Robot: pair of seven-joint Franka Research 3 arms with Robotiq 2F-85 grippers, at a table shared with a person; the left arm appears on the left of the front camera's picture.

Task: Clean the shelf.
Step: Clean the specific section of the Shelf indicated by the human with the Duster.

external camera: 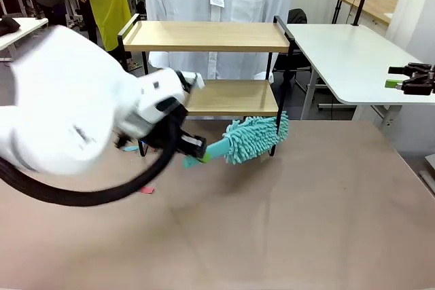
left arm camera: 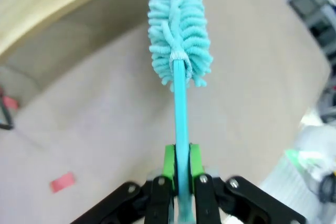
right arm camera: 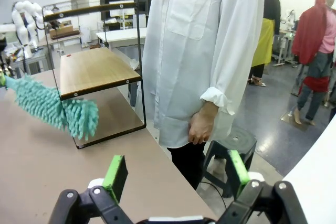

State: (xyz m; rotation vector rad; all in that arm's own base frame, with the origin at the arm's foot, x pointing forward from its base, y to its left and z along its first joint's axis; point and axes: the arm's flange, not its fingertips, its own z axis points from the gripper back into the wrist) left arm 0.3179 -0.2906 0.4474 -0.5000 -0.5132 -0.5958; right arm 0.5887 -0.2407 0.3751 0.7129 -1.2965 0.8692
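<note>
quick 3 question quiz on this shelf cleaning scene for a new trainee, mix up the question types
1. True or false: the left jaws are shut on the handle of the teal duster.
2. Which board of the shelf is the duster's fluffy head nearest? A: top board. B: lower board.
3. Fill in: the right jaws stand ____, holding nothing.

Key: 1 true; 2 B; 3 open.

A small red scrap (external camera: 147, 189) lies on the beige tabletop (external camera: 306, 222).
</note>
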